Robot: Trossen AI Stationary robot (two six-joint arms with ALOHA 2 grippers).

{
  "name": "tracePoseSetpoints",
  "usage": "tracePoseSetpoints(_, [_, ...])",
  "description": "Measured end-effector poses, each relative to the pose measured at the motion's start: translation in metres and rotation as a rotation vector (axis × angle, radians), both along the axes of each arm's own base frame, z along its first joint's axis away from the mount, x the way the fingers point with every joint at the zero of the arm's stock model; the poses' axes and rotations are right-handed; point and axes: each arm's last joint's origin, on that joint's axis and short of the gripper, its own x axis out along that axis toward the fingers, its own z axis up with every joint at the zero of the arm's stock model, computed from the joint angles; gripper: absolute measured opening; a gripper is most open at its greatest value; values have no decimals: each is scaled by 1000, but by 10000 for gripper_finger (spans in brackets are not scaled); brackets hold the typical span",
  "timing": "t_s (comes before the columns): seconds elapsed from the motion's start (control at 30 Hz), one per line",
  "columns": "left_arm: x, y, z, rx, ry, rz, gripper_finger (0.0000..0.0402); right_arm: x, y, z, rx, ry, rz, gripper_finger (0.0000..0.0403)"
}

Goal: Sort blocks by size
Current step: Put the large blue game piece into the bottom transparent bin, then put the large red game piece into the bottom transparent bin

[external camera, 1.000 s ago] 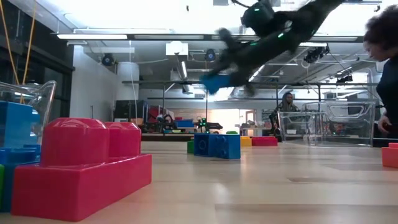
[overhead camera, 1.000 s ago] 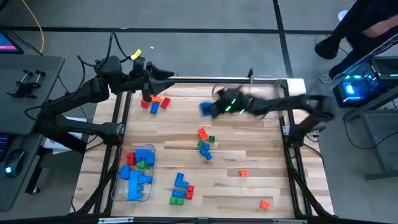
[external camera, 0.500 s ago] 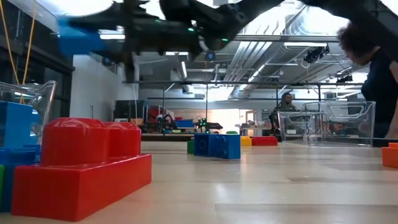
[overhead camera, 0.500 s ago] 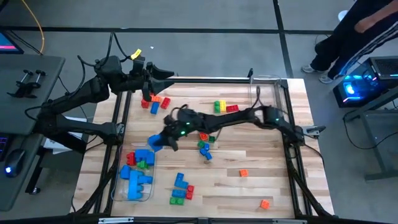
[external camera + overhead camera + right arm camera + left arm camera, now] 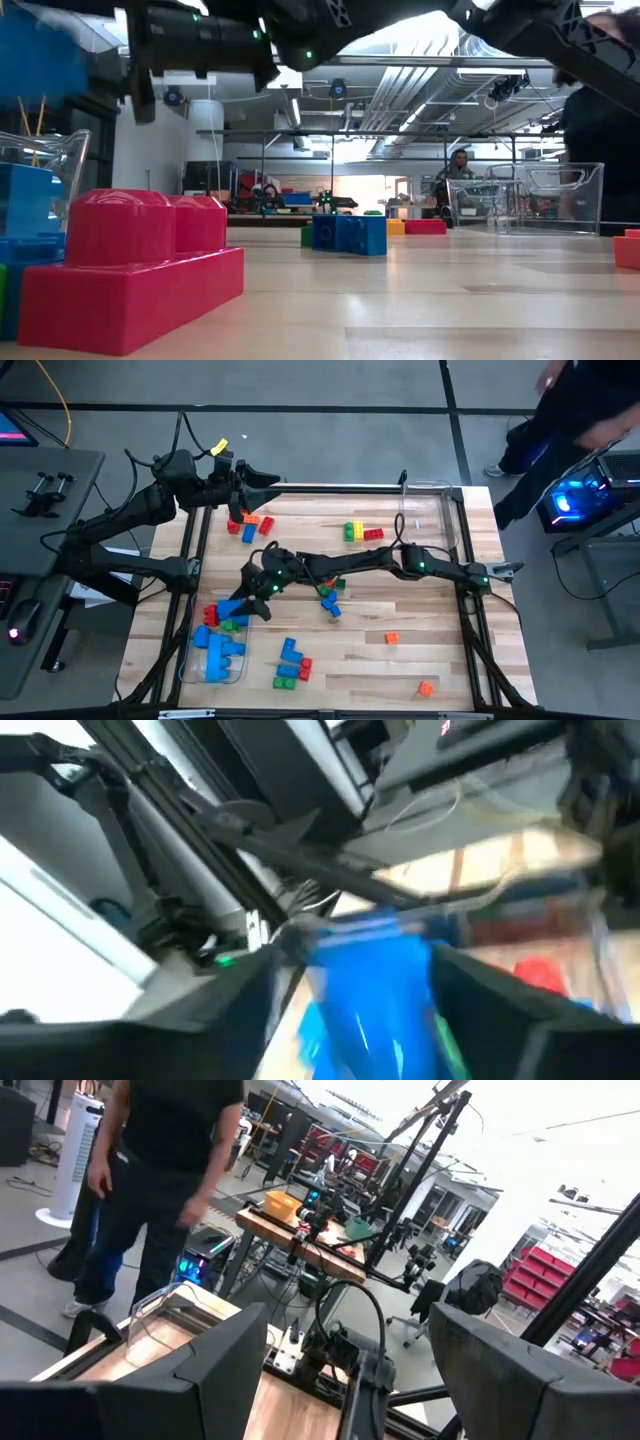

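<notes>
My right gripper (image 5: 247,598) reaches across the table to the left side and is opening around a large blue block (image 5: 233,607), which also shows in the right wrist view (image 5: 375,985). It hangs over the far end of a clear tub (image 5: 190,665) that holds blue, red and green blocks. In the low view the block is a blue blur high up (image 5: 40,55). My left gripper (image 5: 272,482) waits open above the table's far left corner, holding nothing. Loose blocks lie near it (image 5: 248,525), mid-table (image 5: 330,592) and at the near edge (image 5: 292,665). My right gripper is letting go of the blue block (image 5: 380,970) between its two fingers, one on each side. The fingers come from the table's right, slanting down toward the left. The block is lifted clear, above the tub's blocks.
A second clear tub (image 5: 432,510) stands at the far right. Yellow, green and red blocks (image 5: 360,532) lie at the far middle, and single orange blocks (image 5: 391,638) (image 5: 426,687) at the near right. A person (image 5: 570,410) stands beyond the far right corner.
My right gripper has swept from the table's far middle toward the left and near edges, carrying the blue block, and has come over the tub on the left. It was shut on the block and is now opening.
</notes>
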Motion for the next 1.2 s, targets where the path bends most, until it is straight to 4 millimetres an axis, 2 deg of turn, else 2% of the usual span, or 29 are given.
tracePoseSetpoints(0.1, [0,0,0,0,0,1,266,1,4,8,-87,-32,-46,344])
tracePoseSetpoints(0.2, [0,0,0,-2,0,1,266,1,2,6,-141,-36,-80,385])
tracePoseSetpoints(0.3, [0,0,0,-8,-1,1,266,1,-10,11,-131,11,-97,393])
tracePoseSetpoints(0.43, [0,0,0,-8,-1,1,266,-10,-50,35,-248,137,-125,381])
tracePoseSetpoints(0.5, [0,0,0,-8,-2,1,266,-22,-72,40,-334,215,-142,372])
tracePoseSetpoints(0.67, [0,0,0,-6,-1,2,266,-68,-131,46,-503,523,-187,352])
tracePoseSetpoints(0.77, [0,0,0,2,0,2,266,-97,-166,47,-510,671,-208,343])
tracePoseSetpoints(0.87, [0,0,0,18,7,3,266,-129,-193,37,-476,804,-251,338])
tracePoseSetpoints(0.93, [0,1,-3,11,31,13,266,-153,-201,35,-456,850,-294,337])
tracePoseSetpoints(1.03, [5,4,-13,0,114,52,266,-195,-201,38,-427,858,-376,336])
tracePoseSetpoints(1.13, [15,12,-28,-49,222,121,266,-241,-189,39,-390,850,-515,336])
tracePoseSetpoints(1.2, [23,25,-44,-150,314,234,266,-268,-177,44,-325,809,-603,336])
